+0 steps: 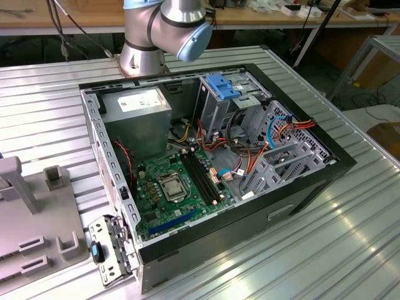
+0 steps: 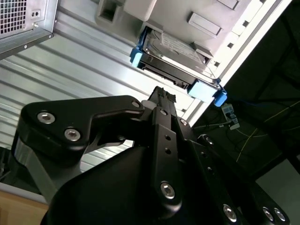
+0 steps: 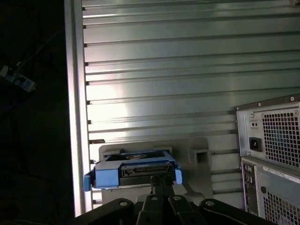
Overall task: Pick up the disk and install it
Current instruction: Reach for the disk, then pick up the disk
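Observation:
The disk (image 2: 176, 63) stands upright in a pale grey holder (image 2: 206, 23) on the ribbed metal table, close to the table's edge. It has a dark body and blue rails along its sides, and its connector edge (image 3: 143, 169) faces my gripper. In both wrist views my gripper (image 2: 163, 93) (image 3: 159, 180) hovers just short of that edge, apart from the disk. Its black fingers stand together with nothing between them.
The open computer case (image 1: 212, 156) lies on the table with a blue-latched drive cage (image 1: 222, 84), a grey power-supply box (image 1: 137, 103) and loose cables. The case's rear panel (image 3: 272, 140) stands beside the holder. Grey fixtures (image 1: 31, 219) sit at the exterior view's left. The arm's base (image 1: 162, 31) rises behind the case.

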`<state>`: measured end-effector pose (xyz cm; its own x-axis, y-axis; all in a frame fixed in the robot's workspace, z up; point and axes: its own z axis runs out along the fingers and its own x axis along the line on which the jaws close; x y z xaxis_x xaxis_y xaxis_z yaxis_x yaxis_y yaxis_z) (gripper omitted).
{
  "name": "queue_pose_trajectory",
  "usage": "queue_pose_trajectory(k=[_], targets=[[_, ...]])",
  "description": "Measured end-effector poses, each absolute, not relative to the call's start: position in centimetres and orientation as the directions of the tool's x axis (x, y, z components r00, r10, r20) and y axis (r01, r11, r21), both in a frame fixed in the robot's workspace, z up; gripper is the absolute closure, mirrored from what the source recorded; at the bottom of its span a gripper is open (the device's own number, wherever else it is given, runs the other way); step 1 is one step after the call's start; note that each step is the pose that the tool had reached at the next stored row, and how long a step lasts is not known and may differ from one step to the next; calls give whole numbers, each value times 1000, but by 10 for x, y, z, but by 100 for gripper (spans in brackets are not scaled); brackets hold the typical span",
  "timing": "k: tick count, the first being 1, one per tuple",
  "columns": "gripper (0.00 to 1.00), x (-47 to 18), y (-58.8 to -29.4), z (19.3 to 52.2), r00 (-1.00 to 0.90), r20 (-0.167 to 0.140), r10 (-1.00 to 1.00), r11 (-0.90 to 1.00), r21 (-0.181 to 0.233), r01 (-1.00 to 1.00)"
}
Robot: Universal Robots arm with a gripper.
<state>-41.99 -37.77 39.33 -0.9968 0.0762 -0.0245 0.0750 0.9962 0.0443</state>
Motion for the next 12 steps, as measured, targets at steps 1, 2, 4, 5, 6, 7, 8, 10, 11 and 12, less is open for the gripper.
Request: queue_pose_trajectory(k=[1, 2, 4, 5, 6, 7, 8, 10, 11, 12], targets=[[89, -424, -378, 393, -997, -24, 76, 996, 44, 75], [89, -428, -378, 393, -997, -24, 76, 996, 44, 75], [89, -440, -378, 393, -997, -24, 76, 996, 44, 75], [89, -445, -378, 393, -997, -24, 76, 996, 44, 75], [89, -448, -378, 393, -997, -24, 76, 996, 44, 75], [89, -449, -378, 393, -997, -24, 76, 996, 44, 75], [89, -449, -378, 393, -997, -24, 76, 996, 44, 75], [89, -449, -378, 393, -997, -24, 76, 996, 44, 75], [89, -449, -378, 393, -997, -24, 76, 996, 44, 75], [89, -449, -378, 393, -997, -24, 76, 996, 44, 75]])
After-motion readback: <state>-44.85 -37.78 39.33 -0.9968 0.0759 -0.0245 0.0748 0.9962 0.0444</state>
